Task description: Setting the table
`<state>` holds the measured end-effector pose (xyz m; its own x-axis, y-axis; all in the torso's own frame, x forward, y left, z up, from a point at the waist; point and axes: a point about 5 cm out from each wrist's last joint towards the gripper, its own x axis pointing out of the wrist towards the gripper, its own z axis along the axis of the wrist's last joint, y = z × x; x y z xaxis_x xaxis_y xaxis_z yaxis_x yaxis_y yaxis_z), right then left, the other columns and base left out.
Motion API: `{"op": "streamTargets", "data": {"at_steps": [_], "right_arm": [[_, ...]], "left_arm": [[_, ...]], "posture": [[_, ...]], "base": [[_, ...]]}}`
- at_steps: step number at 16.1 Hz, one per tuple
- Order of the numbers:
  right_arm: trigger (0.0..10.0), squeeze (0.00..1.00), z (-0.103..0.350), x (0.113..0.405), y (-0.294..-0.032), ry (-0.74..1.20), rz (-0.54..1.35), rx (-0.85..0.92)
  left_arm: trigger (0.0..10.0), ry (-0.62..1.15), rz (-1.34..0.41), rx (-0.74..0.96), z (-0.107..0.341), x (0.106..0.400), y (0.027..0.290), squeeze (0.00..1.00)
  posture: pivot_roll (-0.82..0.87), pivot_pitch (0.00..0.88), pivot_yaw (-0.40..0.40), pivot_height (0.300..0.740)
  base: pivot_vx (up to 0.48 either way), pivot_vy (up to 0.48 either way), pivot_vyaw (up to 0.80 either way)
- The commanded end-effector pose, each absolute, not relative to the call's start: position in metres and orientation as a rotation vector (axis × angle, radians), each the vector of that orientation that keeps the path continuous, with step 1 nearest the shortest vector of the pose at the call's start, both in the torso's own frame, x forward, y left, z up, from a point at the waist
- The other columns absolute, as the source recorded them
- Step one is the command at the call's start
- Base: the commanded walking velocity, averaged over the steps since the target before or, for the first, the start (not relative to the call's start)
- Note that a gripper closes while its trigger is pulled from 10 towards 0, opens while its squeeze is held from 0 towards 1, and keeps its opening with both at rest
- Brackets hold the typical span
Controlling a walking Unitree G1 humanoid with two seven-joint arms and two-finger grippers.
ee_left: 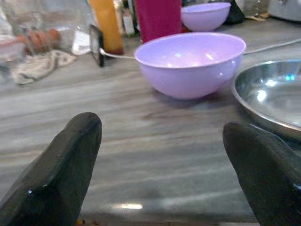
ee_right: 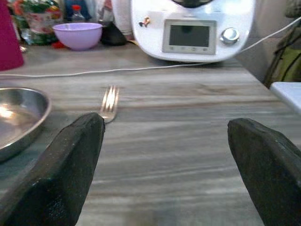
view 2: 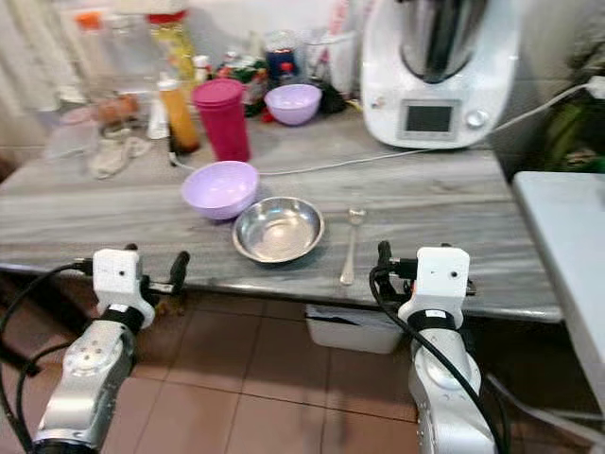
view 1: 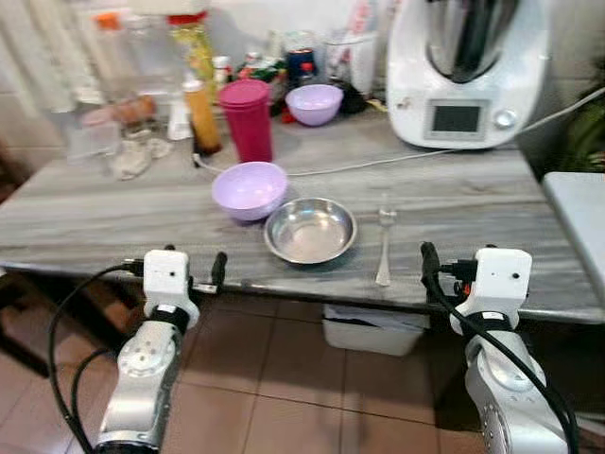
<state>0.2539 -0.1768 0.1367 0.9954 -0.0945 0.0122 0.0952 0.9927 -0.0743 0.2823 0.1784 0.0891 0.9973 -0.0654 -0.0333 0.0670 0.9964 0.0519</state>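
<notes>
On the grey wooden table [view 1: 113,213] a steel plate [view 1: 310,230] lies near the front edge. A purple bowl [view 1: 250,187] touches its far left side, and a fork [view 1: 384,246] lies just right of the plate, tines pointing away from me. Further back stand a magenta cup [view 1: 247,118] and a second purple bowl [view 1: 315,103]. My left gripper [ee_left: 160,125] hovers open at the table's front edge, facing the near purple bowl [ee_left: 190,63]. My right gripper [ee_right: 165,121] is open at the front edge too, right of the fork [ee_right: 109,103]. Both hold nothing.
A white kitchen machine [view 1: 468,71] stands at the back right, a phone's cable [view 1: 378,165] running across the table. Bottles, jars and a cloth [view 1: 130,156] crowd the back left. A white bin [view 1: 373,331] sits under the table. A grey surface [view 1: 577,208] adjoins on the right.
</notes>
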Motion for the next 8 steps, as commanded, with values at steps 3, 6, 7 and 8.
{"op": "streamTargets", "data": {"at_steps": [3, 6, 7, 8], "right_arm": [[10.0, 0.0, 0.1435, 0.2604, -0.1737, -0.028, -0.073, -0.061], [10.0, 0.0, 0.1459, 0.2637, -0.1749, -0.036, -0.084, -0.05], [10.0, 0.0, 0.1451, 0.2639, -0.1751, -0.033, -0.085, -0.046], [10.0, 0.0, 0.1443, 0.2641, -0.175, -0.03, -0.085, -0.045]], "left_arm": [[10.0, 0.044, -0.042, 0.046, 0.0918, 0.2867, 0.1767, 0.0], [10.0, 0.049, -0.042, 0.056, 0.0955, 0.2876, 0.1743, 0.0], [10.0, 0.051, -0.037, 0.06, 0.0958, 0.2876, 0.1751, 0.0], [10.0, 0.052, -0.034, 0.064, 0.096, 0.2875, 0.176, 0.0]], "posture": [[-0.27, 0.0, 0.081, 0.74], [-0.25, 0.0, 0.083, 0.74], [-0.25, 0.0, 0.083, 0.74], [-0.25, 0.0, 0.082, 0.74]], "base": [[0.0, 0.0, -0.41], [0.0, 0.0, 0.0], [0.0, 0.0, 0.0], [0.0, 0.0, 0.0]]}}
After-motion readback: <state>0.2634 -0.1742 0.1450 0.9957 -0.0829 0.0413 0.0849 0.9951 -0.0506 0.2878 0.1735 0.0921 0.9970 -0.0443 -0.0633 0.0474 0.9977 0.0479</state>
